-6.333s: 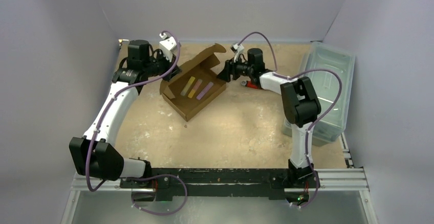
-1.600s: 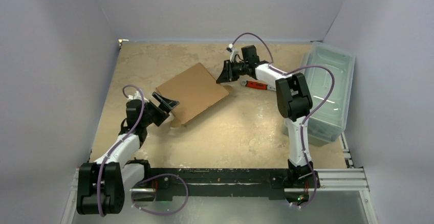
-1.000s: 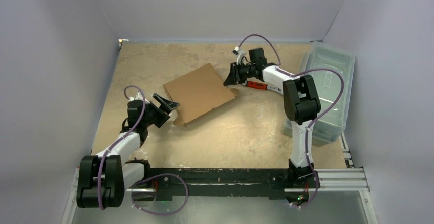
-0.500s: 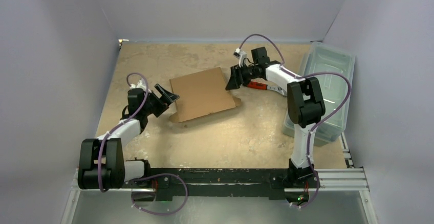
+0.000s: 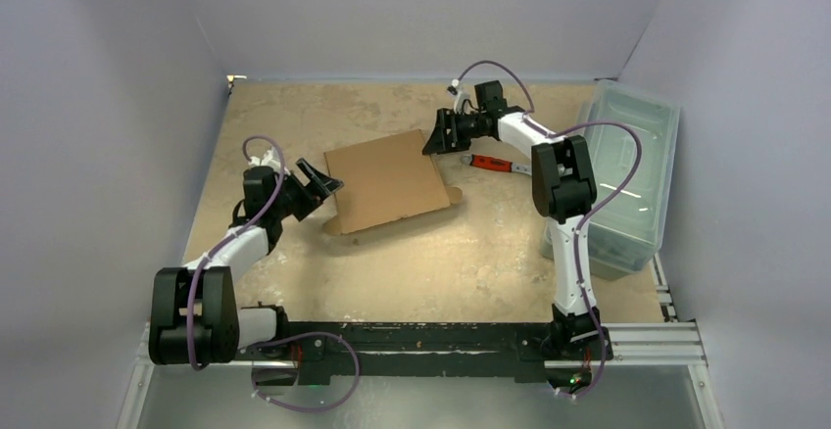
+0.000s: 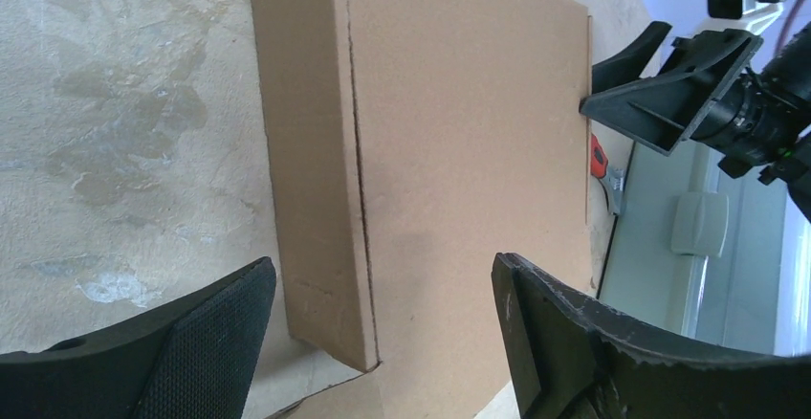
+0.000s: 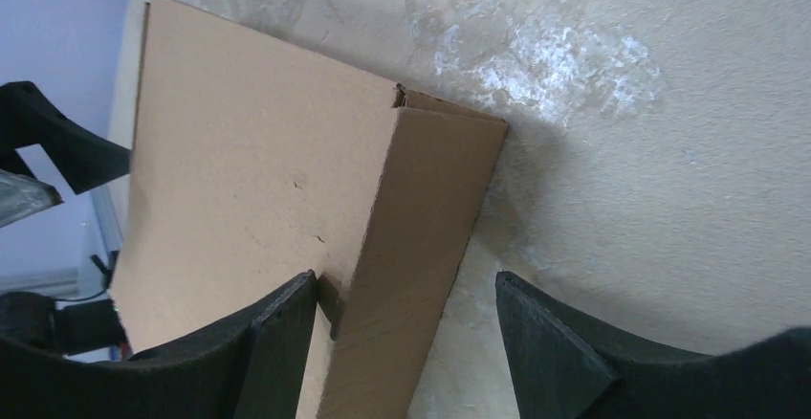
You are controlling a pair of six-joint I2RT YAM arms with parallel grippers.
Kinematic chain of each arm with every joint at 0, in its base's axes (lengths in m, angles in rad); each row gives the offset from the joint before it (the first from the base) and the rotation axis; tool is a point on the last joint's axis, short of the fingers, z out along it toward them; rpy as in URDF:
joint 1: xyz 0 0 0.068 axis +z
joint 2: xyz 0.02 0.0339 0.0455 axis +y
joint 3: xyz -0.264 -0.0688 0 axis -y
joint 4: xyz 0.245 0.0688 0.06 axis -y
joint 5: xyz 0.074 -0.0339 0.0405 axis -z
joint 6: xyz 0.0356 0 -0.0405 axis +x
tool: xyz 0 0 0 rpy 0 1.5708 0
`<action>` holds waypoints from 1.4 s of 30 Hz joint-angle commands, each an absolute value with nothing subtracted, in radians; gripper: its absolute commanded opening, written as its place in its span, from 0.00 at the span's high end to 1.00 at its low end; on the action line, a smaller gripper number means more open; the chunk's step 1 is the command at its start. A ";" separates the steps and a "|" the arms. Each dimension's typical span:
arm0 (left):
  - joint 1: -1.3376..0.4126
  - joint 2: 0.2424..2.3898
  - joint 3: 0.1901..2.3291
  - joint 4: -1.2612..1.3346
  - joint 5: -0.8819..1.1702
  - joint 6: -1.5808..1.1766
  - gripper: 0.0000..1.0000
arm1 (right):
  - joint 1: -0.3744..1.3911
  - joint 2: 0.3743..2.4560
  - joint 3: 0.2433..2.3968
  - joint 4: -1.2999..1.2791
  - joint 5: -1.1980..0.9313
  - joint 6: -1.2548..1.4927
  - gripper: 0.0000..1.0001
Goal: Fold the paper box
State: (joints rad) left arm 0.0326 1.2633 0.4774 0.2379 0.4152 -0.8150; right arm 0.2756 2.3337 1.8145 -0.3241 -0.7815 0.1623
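The left gripper (image 5: 317, 183) hovers above the table (image 5: 392, 262) at the near-left corner of the paper box (image 5: 387, 182), its jaws spread wide and clasping nothing. In the left wrist view that corner lies between the two black fingers (image 6: 201, 342), the narrow side wall towards the left one. Whether either finger touches the cardboard cannot be made out, and both fingers are cut off by the bottom edge of that view. The paper box lies flat near the middle of the table with its lid down, so its inside is hidden. A small tab pokes out at its near-right edge and another at the near-left corner. Its faces are plain brown, marked only by a crease line. At the far-right corner, the right gripper (image 5: 438, 138) is likewise released. From the right wrist, its fingers (image 7: 258, 352) straddle the side wall at that corner, and contact cannot be judged there either. Just right of the box, a wrench (image 5: 490, 163) with a red handle lies partly hidden behind the right arm. Further right, a translucent plastic bin (image 5: 642, 111) stands along the table's right edge, its contents hard to make out.
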 commanded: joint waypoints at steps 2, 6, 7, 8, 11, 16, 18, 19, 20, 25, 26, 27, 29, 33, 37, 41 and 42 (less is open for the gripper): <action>0.040 1.226 0.499 0.241 0.414 -0.789 0.18 | 0.276 2.329 1.807 -0.287 -0.822 0.234 0.33; 0.040 1.229 0.500 0.241 0.413 -0.791 0.15 | 0.270 2.335 1.756 -0.261 -0.836 0.256 0.46; 0.040 1.233 0.500 0.244 0.414 -0.792 0.13 | 0.266 2.334 1.744 -0.260 -0.833 0.253 0.50; 0.041 1.237 0.500 0.248 0.416 -0.794 0.11 | 0.262 2.333 1.736 -0.265 -0.825 0.244 0.54; 0.046 1.266 0.492 0.279 0.437 -0.804 0.08 | 0.244 2.333 1.710 -0.273 -0.810 0.227 0.64; 0.054 1.328 0.463 0.400 0.491 -0.865 0.07 | 0.211 2.324 1.675 -0.281 -0.796 0.200 0.71; 0.055 1.349 0.463 0.430 0.502 -0.887 0.07 | 0.203 2.323 1.663 -0.282 -0.793 0.190 0.72; 0.055 1.364 0.464 0.449 0.512 -0.897 0.07 | 0.200 2.325 1.658 -0.285 -0.792 0.186 0.73; 0.055 1.380 0.467 0.469 0.523 -0.908 0.06 | 0.199 2.326 1.655 -0.286 -0.789 0.182 0.73; 0.054 1.462 0.464 0.555 0.577 -0.957 0.02 | 0.190 2.342 1.655 -0.299 -0.777 0.170 0.75; 0.054 1.474 0.457 0.573 0.584 -0.970 0.01 | 0.189 2.346 1.656 -0.302 -0.774 0.170 0.75; 0.053 1.483 0.447 0.594 0.586 -0.982 0.01 | 0.189 2.350 1.656 -0.304 -0.771 0.169 0.75; 0.052 1.498 0.419 0.642 0.595 -1.014 0.01 | 0.188 2.358 1.659 -0.308 -0.766 0.167 0.76; 0.038 1.532 0.371 0.734 0.599 -1.066 0.01 | 0.189 2.372 1.659 -0.317 -0.756 0.164 0.76; 0.008 1.574 0.362 0.787 0.580 -1.094 0.02 | 0.186 2.378 1.659 -0.320 -0.752 0.163 0.76; -0.031 1.612 0.348 0.833 0.538 -1.122 0.02 | 0.183 2.380 1.659 -0.319 -0.754 0.161 0.76; -0.031 1.621 0.344 0.853 0.531 -1.134 0.03 | 0.182 2.380 1.659 -0.321 -0.754 0.161 0.76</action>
State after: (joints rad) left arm -0.0132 1.5879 0.3664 0.7429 0.5678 -1.0897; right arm 0.2081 2.3081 1.6951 -0.2226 -0.9184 0.2432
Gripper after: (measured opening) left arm 0.980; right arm 0.281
